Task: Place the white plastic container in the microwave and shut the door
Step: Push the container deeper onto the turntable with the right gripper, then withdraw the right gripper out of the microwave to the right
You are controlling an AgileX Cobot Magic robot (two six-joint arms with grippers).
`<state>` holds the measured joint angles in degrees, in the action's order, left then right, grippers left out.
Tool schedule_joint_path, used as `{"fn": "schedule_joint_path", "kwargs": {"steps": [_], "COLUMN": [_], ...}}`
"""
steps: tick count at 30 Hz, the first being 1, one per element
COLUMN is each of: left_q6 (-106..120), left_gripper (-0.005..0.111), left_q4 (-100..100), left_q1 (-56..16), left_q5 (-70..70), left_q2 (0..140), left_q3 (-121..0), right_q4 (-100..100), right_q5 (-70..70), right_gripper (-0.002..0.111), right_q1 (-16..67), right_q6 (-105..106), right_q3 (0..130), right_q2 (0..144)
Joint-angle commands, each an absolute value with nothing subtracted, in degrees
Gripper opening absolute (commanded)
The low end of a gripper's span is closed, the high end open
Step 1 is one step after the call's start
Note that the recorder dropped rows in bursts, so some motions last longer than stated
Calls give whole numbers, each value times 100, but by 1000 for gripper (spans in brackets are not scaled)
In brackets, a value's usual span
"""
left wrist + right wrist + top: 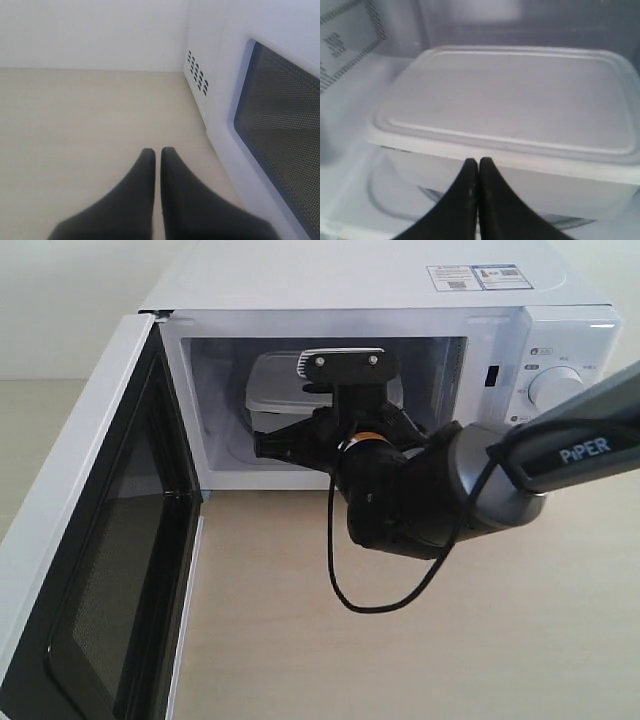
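The white plastic container (272,390) sits inside the open microwave (350,280), lid on, on the glass turntable (385,200). My right arm reaches into the cavity. The right gripper (478,161) is shut with nothing between its fingers, its tips at the near wall of the container (510,100), just under the lid's rim. I cannot tell whether they touch it. The door (90,570) stands wide open to the left. My left gripper (158,151) is shut and empty, low over the table beside the outer face of the door (280,120); it is out of the exterior view.
The right arm's black cable (345,590) loops down over the wooden table (480,650) in front of the microwave. The dial panel (555,388) is right of the cavity. Vent holes (197,77) show on the microwave's side near the left gripper.
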<state>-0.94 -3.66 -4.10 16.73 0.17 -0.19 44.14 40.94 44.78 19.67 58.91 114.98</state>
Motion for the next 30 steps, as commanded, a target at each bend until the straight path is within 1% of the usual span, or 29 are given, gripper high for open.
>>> {"fn": "schedule_joint_path", "kwargs": {"steps": [1, 5, 9, 12, 17, 19, 22, 25, 28, 30], "left_q6": [-144, -144, -144, -144, -144, -144, -144, -144, -144, -144], "left_gripper": [4, 4, 4, 4, 4, 4, 4, 4, 4, 4], "left_q4": [-362, -362, -362, -362, -362, -362, -362, -362, -362, -362], "left_q1": [-454, -454, -454, -454, -454, -454, -454, -454, -454, -454], "left_q5": [1672, 1672, 1672, 1672, 1672, 1672, 1672, 1672, 1672, 1672], "left_q2": [0, 0, 0, 0, 0, 0, 0, 0, 0, 0], "left_q3": [0, 0, 0, 0, 0, 0, 0, 0, 0, 0], "right_q4": [4574, 4608, 4608, 4722, 5453, 5654, 5977, 6569, 7041, 7159], "right_q5": [4282, 4264, 4349, 4349, 4300, 3954, 2854, 1698, 1087, 1006], "right_gripper": [0, 0, 0, 0, 0, 0, 0, 0, 0, 0], "right_q1": [4686, 4943, 5392, 5818, 6424, 6532, 6519, 6519, 6519, 6519], "right_q6": [2167, 2180, 2180, 2127, 2167, 2404, 3017, 4142, 4904, 5400], "right_q3": [5309, 4667, 4010, 3516, 2747, 2494, 2338, 2338, 2338, 2338], "right_q2": [11029, 10607, 10007, 9378, 7951, 7388, 6559, 5848, 5357, 5137]}}
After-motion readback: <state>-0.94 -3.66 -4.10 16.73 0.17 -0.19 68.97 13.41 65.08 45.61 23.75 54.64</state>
